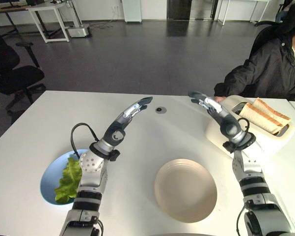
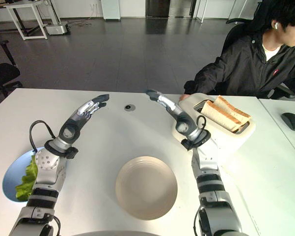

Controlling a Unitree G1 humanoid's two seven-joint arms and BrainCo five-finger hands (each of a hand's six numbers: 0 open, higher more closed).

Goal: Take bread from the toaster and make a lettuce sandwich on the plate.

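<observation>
A white table [image 1: 34,128] holds everything. Far on the left is a blue plate [image 1: 50,178] with green lettuce [image 1: 68,182] on it. The left arm crosses over the right edge of that plate and hides part of it. The left hand [image 1: 132,110] is held up above the table, past the plate, with its fingers stretched out flat and nothing in it. Just to its right is a small round hole [image 1: 160,110] in the table top. Nearer the front, in the middle, is a tan plate [image 1: 185,189] with nothing on it. The right hand [image 1: 206,104] is up too, fingers out straight, holding nothing, just left of the toaster [image 1: 275,142]. Two slices of bread [image 1: 265,117] stick out of the toaster's top. A computer mouse [image 2: 292,121] lies far right.
</observation>
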